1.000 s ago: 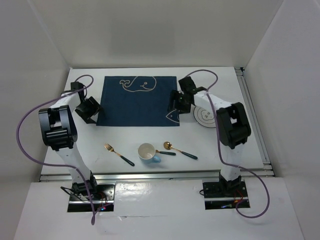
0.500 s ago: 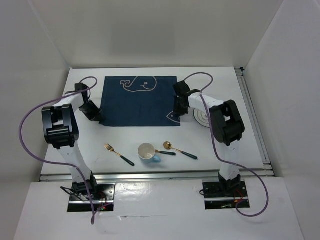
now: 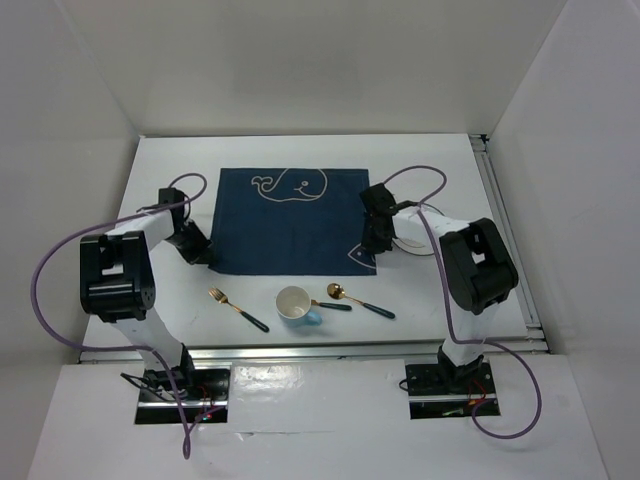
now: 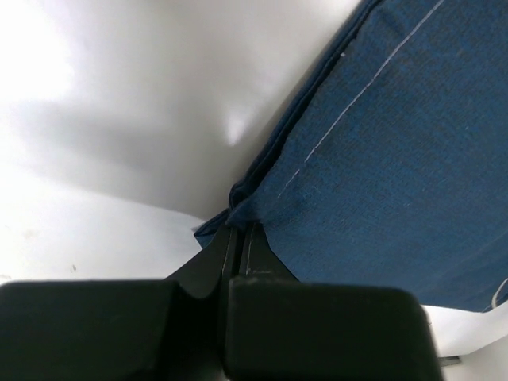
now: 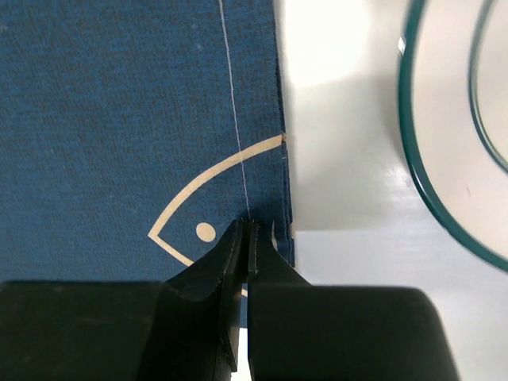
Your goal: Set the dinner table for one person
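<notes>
Navy placemat (image 3: 285,225) was pinched tight at both lower corners by left gripper (image 4: 238,228) and right gripper (image 5: 246,228); plate (image 5: 448,119) was noted beside its right edge.

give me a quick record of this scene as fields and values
left gripper: shut on placemat near-left corner
right gripper: shut on placemat near-right corner
placemat: lying on dinner table
plate: right of placemat, beside right gripper
cup: nearer than placemat, between fork and spoon
</notes>
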Robot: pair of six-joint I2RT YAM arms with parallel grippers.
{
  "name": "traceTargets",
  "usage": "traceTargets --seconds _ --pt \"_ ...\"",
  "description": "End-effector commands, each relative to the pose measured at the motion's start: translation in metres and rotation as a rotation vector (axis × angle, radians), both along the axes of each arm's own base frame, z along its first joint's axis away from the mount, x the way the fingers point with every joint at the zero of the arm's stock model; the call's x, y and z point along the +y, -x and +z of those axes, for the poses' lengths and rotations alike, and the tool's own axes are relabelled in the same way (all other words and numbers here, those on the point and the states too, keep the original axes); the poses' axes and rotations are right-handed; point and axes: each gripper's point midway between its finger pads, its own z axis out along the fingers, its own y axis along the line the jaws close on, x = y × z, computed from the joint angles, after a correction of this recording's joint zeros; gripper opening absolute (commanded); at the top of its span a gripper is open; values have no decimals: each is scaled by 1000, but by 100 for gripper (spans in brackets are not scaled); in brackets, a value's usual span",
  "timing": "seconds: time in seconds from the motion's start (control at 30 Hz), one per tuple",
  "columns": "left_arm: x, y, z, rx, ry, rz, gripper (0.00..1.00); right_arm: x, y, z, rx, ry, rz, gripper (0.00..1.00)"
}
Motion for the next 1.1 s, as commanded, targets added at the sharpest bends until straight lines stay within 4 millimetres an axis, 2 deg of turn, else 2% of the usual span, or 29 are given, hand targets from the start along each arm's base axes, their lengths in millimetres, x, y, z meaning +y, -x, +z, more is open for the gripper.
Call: traceTargets --seconds 0.0,0.1,0.13,0.17,0.23,0.27,0.3,0.33,0.37,0.4,0.43,0.5,0.53,0.57,0.6,0.63,0.67,0.73,0.77,0.8,0.9,0.97,1.07 --pt "-9 32 -13 74 -24 -63 0 -29 49 -28 173 97 -38 0" --pt "-20 38 -13 85 -26 -108 0 -30 56 -29 200 100 -35 0" --pt "-21 36 -7 70 -43 -133 0 -31 58 -29 210 105 -35 0" --pt "-18 33 1 42 -64 -128 0 -25 45 -17 167 85 -35 0" --pt "-7 20 20 -3 -131 -132 11 -10 38 0 135 69 -15 0" --pt "0 9 39 -25 -169 -121 29 -2 22 21 81 59 -12 0" --pt "1 9 51 -26 -173 -134 35 4 13 34 38 52 -8 3" --pt "1 -2 62 -63 -194 -149 40 11 7 42 13 45 12 7" --pt "1 -4 70 -65 -194 -149 46 13 0 49 -12 41 8 12" --pt "2 -18 88 -115 -204 -153 59 21 -13 63 -58 15 25 18" --pt "-1 -25 96 -140 -206 -161 66 26 -20 71 -85 1 45 30" --pt "-4 -41 109 -184 -211 -166 71 39 -37 80 -121 -34 73 40" --pt "-9 -47 103 -169 -194 -182 71 46 -42 79 -129 -38 82 41" --pt "-9 -53 101 -166 -193 -183 71 51 -45 68 -104 -38 88 43" --pt "-17 -62 103 -180 -183 -201 71 55 -54 71 -119 -40 96 43" --pt "-22 -65 98 -169 -181 -215 68 57 -57 67 -113 -38 96 43" --pt "-22 -68 81 -127 -176 -219 62 58 -60 55 -93 -28 97 43" --pt "-32 -76 72 -112 -173 -243 52 62 -64 52 -88 -35 101 44" --pt "-32 -75 63 -90 -171 -245 51 63 -66 48 -86 -34 101 44" --pt "-36 -78 52 -73 -169 -256 51 63 -65 41 -74 -29 101 44" --pt "-45 -78 37 -43 -163 -271 51 58 -59 28 -58 -12 97 44" --pt "-50 -70 22 1 -157 -280 51 48 -49 12 -23 4 88 44" --pt "-60 -65 11 15 -165 -308 51 30 -36 -5 15 26 56 44"
